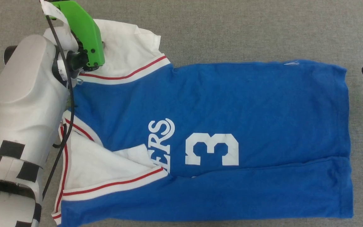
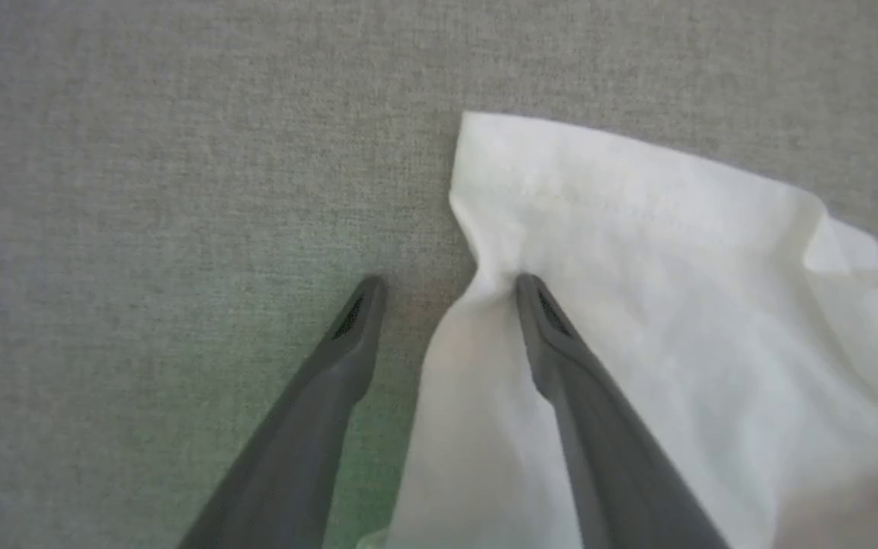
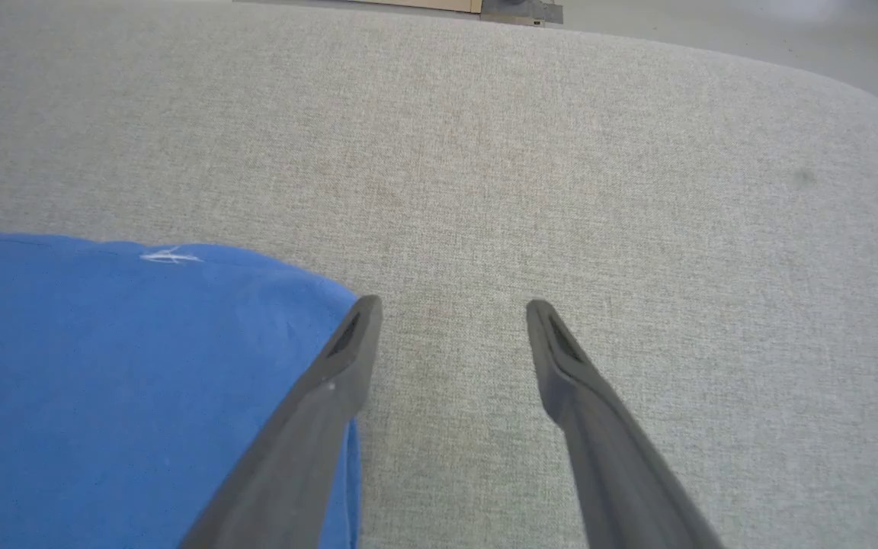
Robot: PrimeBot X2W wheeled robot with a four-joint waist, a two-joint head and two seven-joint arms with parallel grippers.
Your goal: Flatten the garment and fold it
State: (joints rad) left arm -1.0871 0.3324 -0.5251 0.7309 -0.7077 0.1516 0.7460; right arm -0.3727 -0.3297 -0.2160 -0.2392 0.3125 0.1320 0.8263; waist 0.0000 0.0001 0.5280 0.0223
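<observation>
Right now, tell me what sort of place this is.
Probably a robot test bench: a broad grey fabric-covered table, one blue jersey spread on it, smooth floor past its rounded edge.

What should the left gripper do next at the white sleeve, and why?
Probably close the left gripper on the white sleeve of the garment, to pull it flat: its jaws stand open with the sleeve's bunched edge between them, one finger on cloth, the other over the grey surface.
</observation>
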